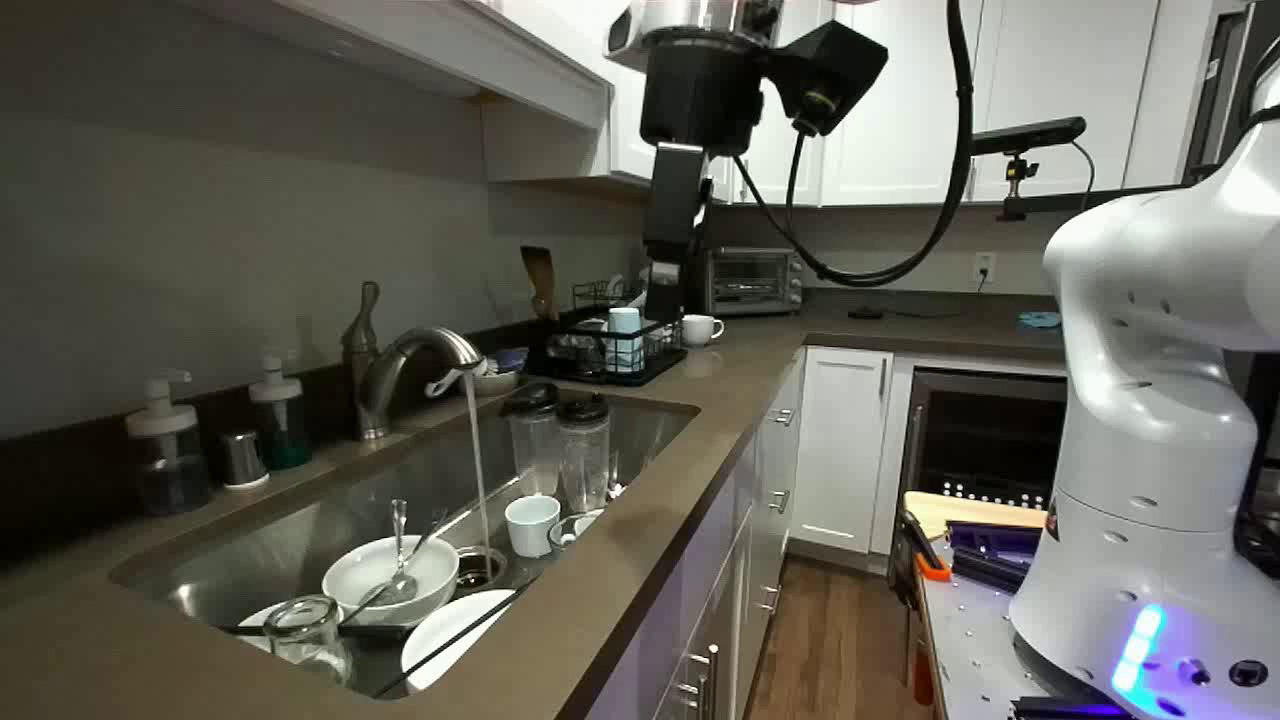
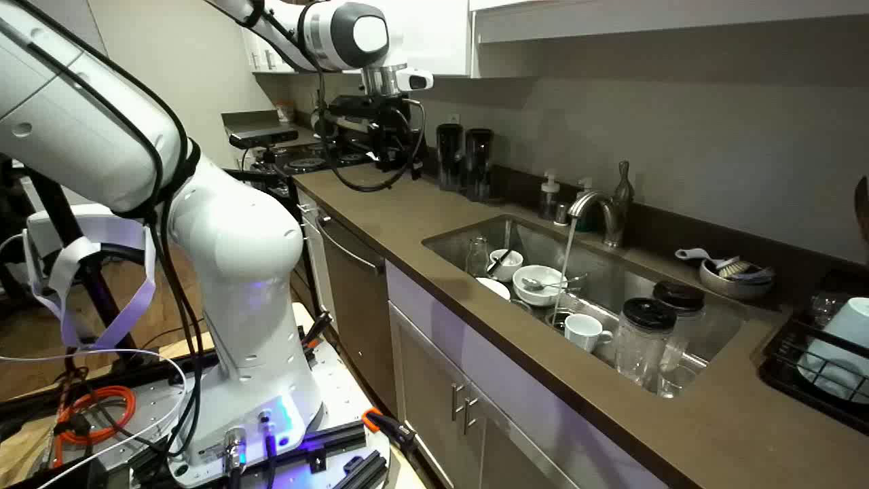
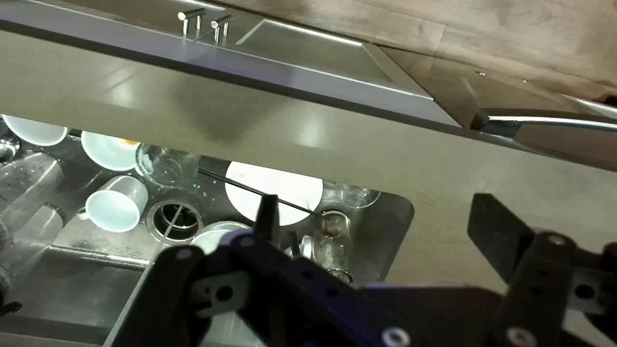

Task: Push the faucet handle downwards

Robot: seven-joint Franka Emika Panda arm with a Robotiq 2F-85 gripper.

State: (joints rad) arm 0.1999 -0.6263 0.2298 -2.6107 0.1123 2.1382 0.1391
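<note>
I held the gripper [image 3: 378,214] high, spread wide, empty, likely for clearance, faucet handle [image 2: 623,186] upright, centre-right in an exterior view.

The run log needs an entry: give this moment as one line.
gripper: open, holding nothing; faucet handle: upright, gripper apart from it; water: running into sink; push down: seemingly not yet done

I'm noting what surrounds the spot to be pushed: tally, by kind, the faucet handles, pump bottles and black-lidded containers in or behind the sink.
Faucet handle: 1
Pump bottles: 2
Black-lidded containers: 2
Total: 5
</note>
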